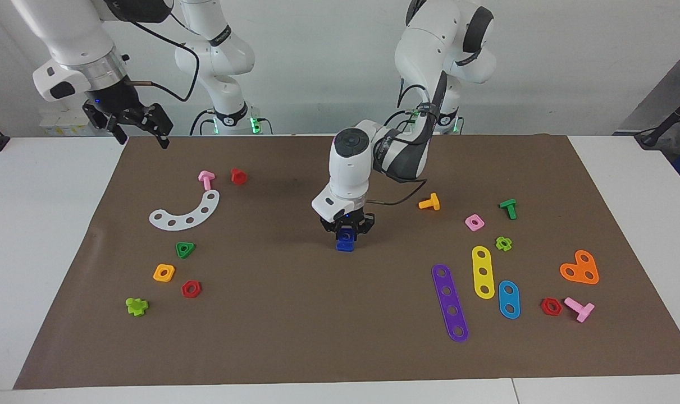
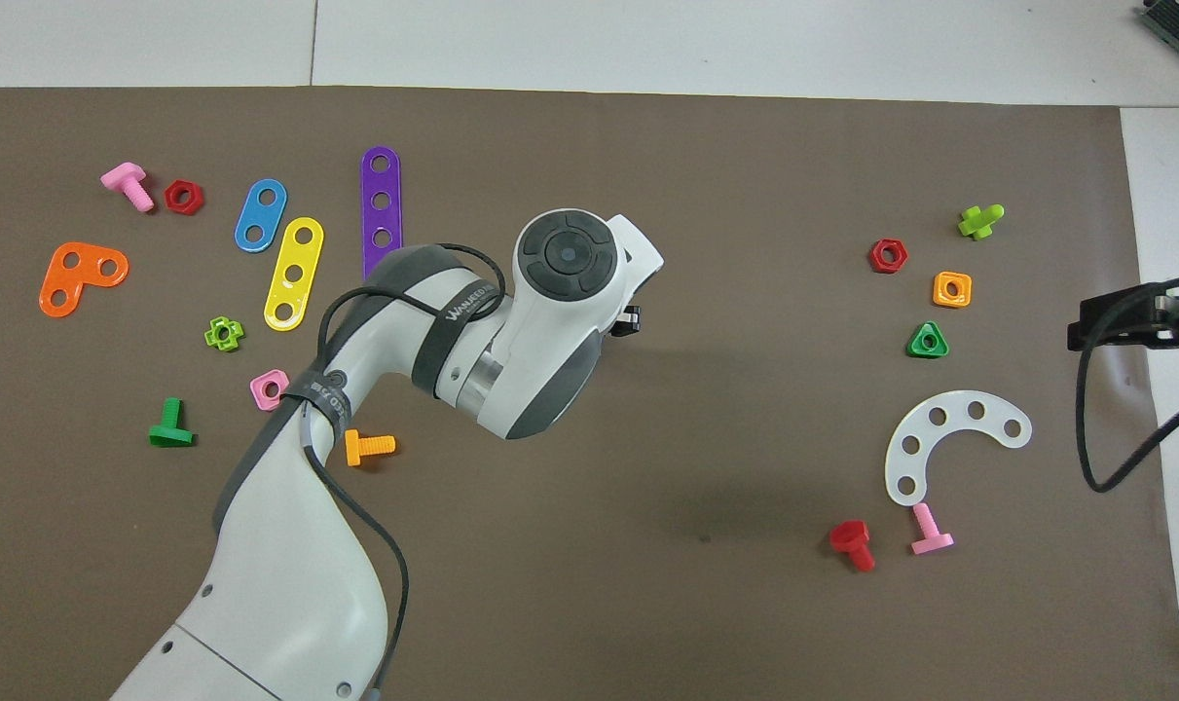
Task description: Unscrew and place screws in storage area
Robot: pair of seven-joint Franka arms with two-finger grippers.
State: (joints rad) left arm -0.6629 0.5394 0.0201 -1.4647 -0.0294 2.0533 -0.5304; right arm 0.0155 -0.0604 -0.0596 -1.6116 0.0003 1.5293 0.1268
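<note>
Blue screw (image 1: pixel 346 240) in left pincer (image 1: pixel 346 231)

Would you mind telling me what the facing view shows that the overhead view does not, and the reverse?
Only the facing view shows the left pincer low over the mat's middle, closed on the blue screw, and both arm bases. Only the overhead view shows the wrist's round cap from above; the wrist hides the screw there. Both show the brown mat, the white curved strip and the right pincer waiting at its end.
</note>
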